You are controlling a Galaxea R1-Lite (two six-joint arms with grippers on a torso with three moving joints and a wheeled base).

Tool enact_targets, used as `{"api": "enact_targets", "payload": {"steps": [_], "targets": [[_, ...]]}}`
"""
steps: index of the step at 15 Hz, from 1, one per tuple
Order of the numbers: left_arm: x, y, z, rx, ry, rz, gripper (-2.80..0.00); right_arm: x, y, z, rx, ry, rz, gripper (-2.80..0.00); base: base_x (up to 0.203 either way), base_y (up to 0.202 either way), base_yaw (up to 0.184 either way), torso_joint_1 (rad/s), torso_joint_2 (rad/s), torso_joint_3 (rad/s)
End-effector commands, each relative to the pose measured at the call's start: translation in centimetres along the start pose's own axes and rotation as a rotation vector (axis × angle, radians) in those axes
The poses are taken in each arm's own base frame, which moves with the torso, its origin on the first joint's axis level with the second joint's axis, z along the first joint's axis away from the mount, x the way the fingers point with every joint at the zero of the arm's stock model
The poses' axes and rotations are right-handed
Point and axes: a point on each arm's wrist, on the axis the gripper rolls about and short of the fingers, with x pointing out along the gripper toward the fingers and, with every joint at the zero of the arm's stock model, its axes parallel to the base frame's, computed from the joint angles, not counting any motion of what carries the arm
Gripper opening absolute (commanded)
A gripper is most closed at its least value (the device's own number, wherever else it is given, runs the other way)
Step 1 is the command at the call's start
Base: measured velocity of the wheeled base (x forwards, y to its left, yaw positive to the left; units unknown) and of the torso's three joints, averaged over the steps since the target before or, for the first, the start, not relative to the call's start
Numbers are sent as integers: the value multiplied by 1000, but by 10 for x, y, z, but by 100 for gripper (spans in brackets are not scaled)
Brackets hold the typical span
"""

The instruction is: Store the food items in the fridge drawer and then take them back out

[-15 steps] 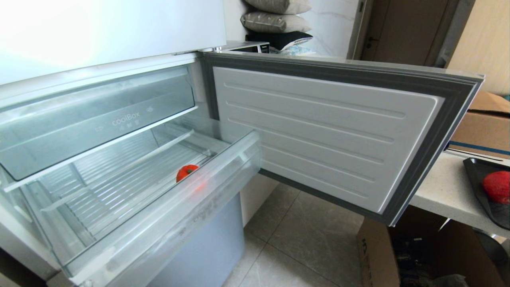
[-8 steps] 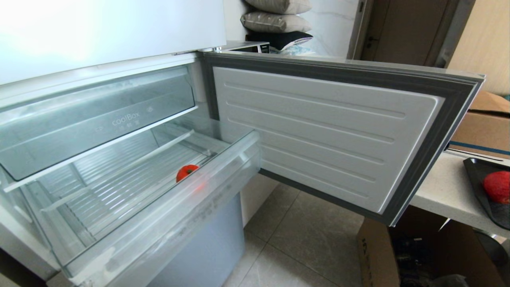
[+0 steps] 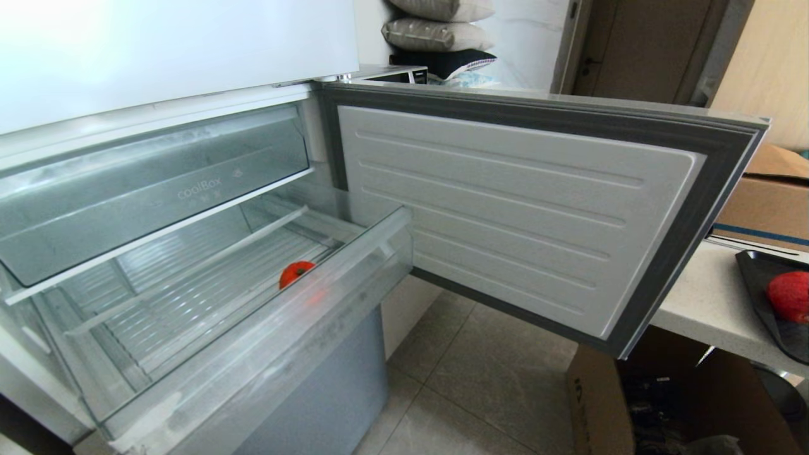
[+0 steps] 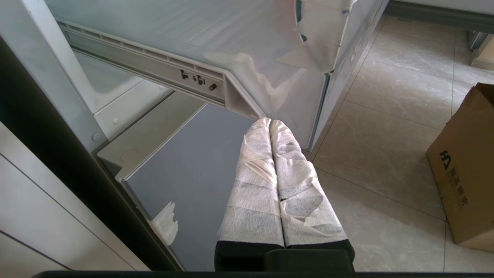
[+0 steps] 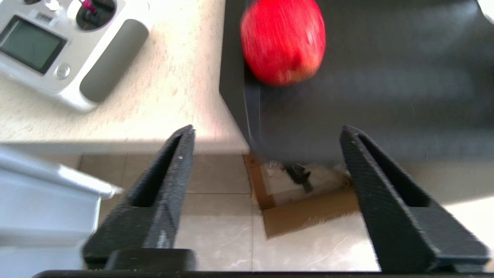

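Just short of the worktop's edge, the right gripper (image 5: 266, 131) hangs over the floor with its two black jaws spread wide and nothing between them. Beyond its tips a black tray (image 5: 386, 96) sits at the worktop's (image 5: 185, 96) edge, overhanging it slightly, and the red apple (image 5: 283, 40) lies on the tray by its left edge, back from the gripper, clear of both jaws. On the pale worktop beside the tray rests a white-and-grey remote controller (image 5: 65, 50) with a small screen. Under the edge, a brown cardboard box (image 5: 305, 208) stands on the tiled floor.

From the head view neither arm shows; the apple (image 3: 789, 296) and tray (image 3: 758, 278) appear at the far right on the worktop (image 3: 701, 303), past the open fridge door (image 3: 518, 208).

The left gripper (image 4: 270, 123) is parked low beside the fridge, its white-wrapped fingers (image 4: 254, 185) pressed together and empty, pointing at the underside corner of the pulled-out fridge drawer (image 4: 270, 58).

The fridge drawer (image 3: 265, 335) stands pulled out beneath the clear bin marked "coolBox" (image 3: 158, 183). On its ribbed floor, close behind the frosted front lip and toward the door side, sits the orange pumpkin-like fruit (image 3: 294, 273) with its dark stem up. It is alone in the drawer.
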Motion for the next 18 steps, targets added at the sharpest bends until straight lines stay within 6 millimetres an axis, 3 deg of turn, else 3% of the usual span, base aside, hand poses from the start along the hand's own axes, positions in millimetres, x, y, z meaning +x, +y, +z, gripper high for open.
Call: {"api": "enact_targets", "payload": {"steps": [1,6,11,18], "targets": [[0,0,0,0,1,1,-280,27,-4,5,-23,52,-17,0,0,0,0,0,0,0],[0,0,0,0,0,1,-280,60,-16,21,-76,82,-53,0,0,0,0,0,0,0],[0,0,0,0,-1,1,-280,76,-15,28,-68,103,46,0,0,0,0,0,0,0],[0,0,0,0,-1,1,-280,95,-23,29,-57,123,28,0,0,0,0,0,0,0]]}}
